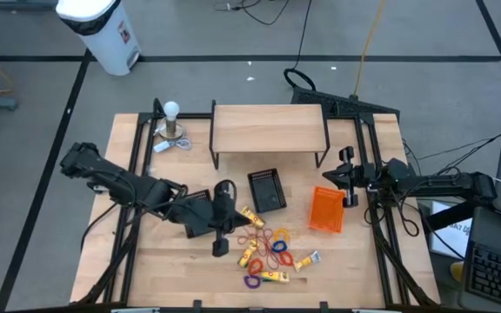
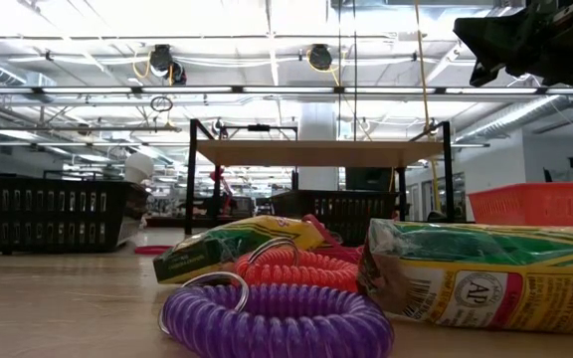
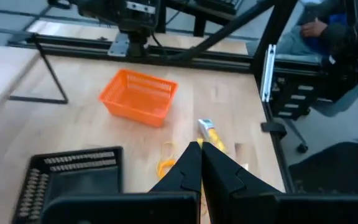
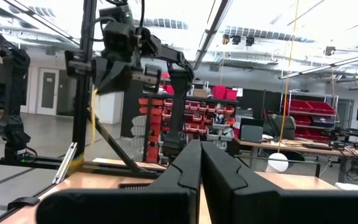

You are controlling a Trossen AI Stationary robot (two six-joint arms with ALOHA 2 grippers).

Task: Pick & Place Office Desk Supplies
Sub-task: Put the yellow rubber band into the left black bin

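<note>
The office desk supplies (image 1: 268, 248) lie loose on the wooden table's near middle: coiled loops in red, orange, blue and purple, and yellow packets. The low view shows a purple coil (image 2: 277, 318), a red coil (image 2: 296, 270) and packets (image 2: 495, 283) up close. My left gripper (image 1: 230, 202) hangs shut above the table just left of the pile, tilted down toward the right, with nothing between its fingers (image 3: 201, 146). A yellow tube (image 3: 209, 134) and a yellow loop (image 3: 165, 167) lie on the table beyond it. My right gripper (image 1: 346, 178) waits shut at the right edge, raised (image 4: 199, 144).
A black basket (image 1: 266, 189) and an orange basket (image 1: 326, 210) stand behind the pile. A wooden shelf on black legs (image 1: 268, 130) spans the far middle, and a white ball-topped stand (image 1: 172, 122) is at the far left. Bare wood lies at the near left.
</note>
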